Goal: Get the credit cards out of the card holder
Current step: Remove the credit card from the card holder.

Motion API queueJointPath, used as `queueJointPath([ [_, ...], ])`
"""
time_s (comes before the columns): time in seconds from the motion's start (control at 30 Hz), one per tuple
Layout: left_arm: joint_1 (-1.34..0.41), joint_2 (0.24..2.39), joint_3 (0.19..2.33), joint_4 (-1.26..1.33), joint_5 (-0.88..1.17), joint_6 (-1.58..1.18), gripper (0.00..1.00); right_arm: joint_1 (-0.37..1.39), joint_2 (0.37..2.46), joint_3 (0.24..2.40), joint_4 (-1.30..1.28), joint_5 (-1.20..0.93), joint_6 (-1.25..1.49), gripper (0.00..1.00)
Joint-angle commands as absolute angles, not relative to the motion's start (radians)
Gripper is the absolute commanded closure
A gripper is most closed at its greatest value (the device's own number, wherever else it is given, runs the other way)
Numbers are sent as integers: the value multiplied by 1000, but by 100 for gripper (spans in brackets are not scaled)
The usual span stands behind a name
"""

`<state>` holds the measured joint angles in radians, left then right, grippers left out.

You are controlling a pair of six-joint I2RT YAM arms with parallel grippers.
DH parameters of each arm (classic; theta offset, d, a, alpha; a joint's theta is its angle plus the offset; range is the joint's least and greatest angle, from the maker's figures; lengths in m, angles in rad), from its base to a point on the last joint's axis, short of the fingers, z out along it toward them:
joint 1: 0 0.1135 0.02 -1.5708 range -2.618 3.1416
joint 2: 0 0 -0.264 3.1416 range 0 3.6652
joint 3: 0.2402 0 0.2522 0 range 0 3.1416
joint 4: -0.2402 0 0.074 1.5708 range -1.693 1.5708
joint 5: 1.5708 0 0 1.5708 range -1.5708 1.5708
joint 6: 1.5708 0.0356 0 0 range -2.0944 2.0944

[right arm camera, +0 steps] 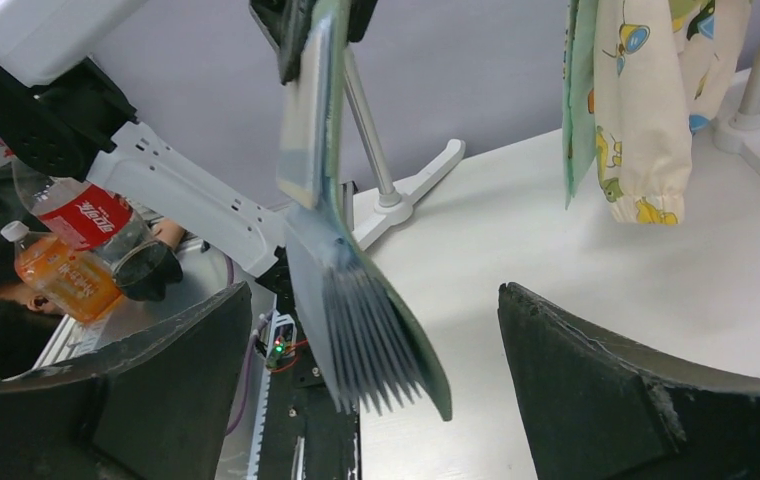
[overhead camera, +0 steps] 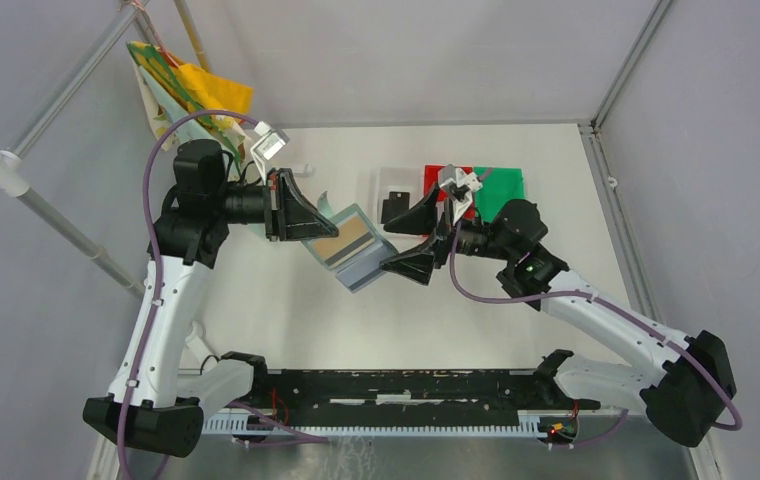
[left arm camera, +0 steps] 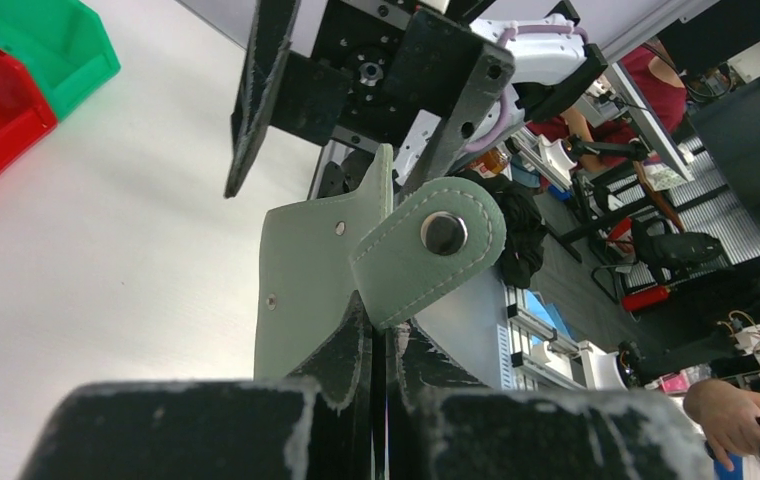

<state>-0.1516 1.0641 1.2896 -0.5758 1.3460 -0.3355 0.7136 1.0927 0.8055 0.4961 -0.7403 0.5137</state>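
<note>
Bench (overhead camera: pixel 286 320) with white bin (overhead camera: pixel 401 180), red bin (overhead camera: pixel 439 178) and green bin (overhead camera: pixel 501 190) at the far side. Left gripper (left arm camera: pixel 381 330) pinched tight on one edge of the card holder (overhead camera: pixel 361 262), which hangs open in the air above the bench. Right gripper (right arm camera: pixel 373 300) spread wide, with the holder's lower flap between its fingers, apart from both. Tan-gold card (overhead camera: pixel 339 247) sits in the holder's pocket. Snap tab (left arm camera: pixel 431 245) just above the left fingers.

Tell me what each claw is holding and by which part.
The left claw is shut on the card holder, pinching its grey-green outer flap beside the snap tab. The right claw is open, holding nothing.
</note>
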Motion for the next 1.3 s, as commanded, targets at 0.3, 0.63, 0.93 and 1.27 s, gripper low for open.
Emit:
queueJointPath([
  [0.3, -147, 1059, 1359, -628, 1468, -264, 98, 738, 1152, 913, 526, -803, 370, 3],
  [0.63, -147, 1059, 1371, -705, 1451, -190, 98, 753, 1231, 967, 600, -928, 469, 56],
  [0.93, -147, 1059, 1387, -717, 1405, -160, 98, 759, 1209, 867, 596, -914, 516, 97],
  [1.27, -148, 1053, 1386, -717, 1378, -159, 68, 759, 1167, 842, 630, -795, 530, 100],
])
